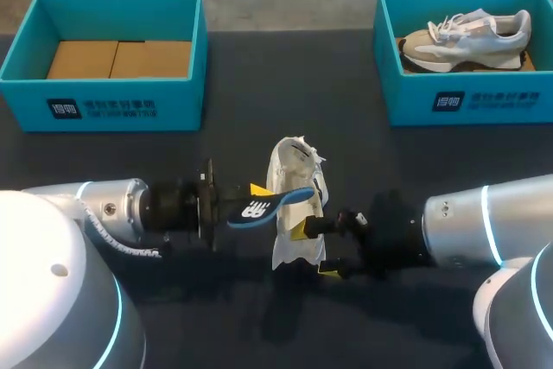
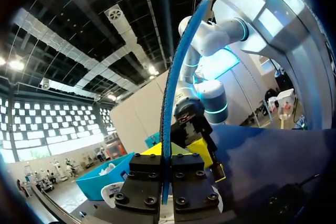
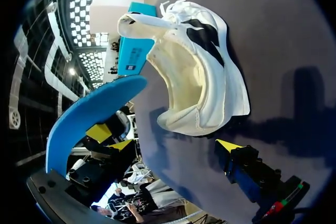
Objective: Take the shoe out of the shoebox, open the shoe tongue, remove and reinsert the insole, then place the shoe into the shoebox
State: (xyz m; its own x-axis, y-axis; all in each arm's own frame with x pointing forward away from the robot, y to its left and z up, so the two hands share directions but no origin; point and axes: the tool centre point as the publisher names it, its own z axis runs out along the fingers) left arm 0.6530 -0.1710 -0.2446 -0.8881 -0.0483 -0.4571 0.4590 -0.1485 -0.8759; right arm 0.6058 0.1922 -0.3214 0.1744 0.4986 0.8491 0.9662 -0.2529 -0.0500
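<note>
Left gripper clamped on insole; insole held crosswise above shoe on table; right gripper open, empty, at heel.

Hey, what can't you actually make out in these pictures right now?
- Head view: the insole, clamped in the left gripper, covers part of the white shoe's opening.
- Right wrist view: the shoe's own upper hides the inside of its toe.
- Head view: the right shoebox's wall hides the second shoe's near side.
</note>
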